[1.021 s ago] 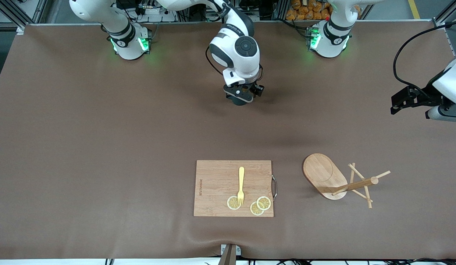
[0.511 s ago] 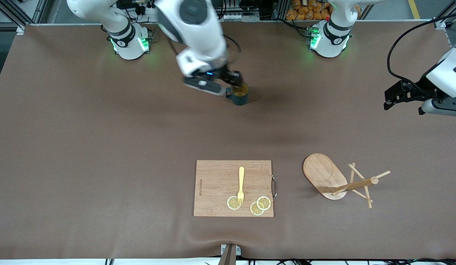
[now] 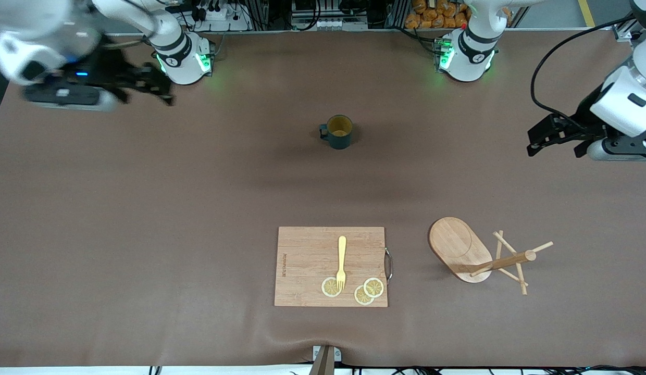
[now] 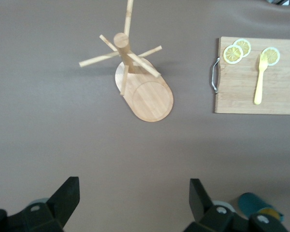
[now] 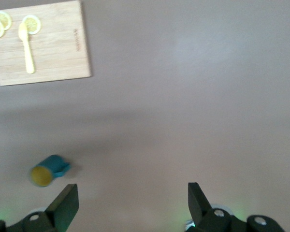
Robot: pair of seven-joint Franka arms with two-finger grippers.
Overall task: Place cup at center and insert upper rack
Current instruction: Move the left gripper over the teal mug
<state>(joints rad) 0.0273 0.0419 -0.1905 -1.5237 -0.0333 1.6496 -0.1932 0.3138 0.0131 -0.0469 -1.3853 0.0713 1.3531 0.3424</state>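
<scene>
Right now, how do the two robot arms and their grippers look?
Both arms have glossy white shells with dark grey joint bands and green lights at their bases. The left gripper is black, with a black cable looping above it. The right gripper is black too, with a small blue light on its hand.

We see a wide table [image 3: 146, 219] covered edge to edge in a matte brown mat, slightly rippled along the lower edge of the frame. Along the top edge runs an aluminium frame [image 3: 21, 21] with dark cables [image 3: 312, 10] and a power strip [image 3: 219, 13] tangled past it. At top centre-right sit orange packets [image 3: 437, 13]. A yellow floor line [image 3: 586, 11] crosses grey floor at upper right. Lighting is soft and even.
</scene>
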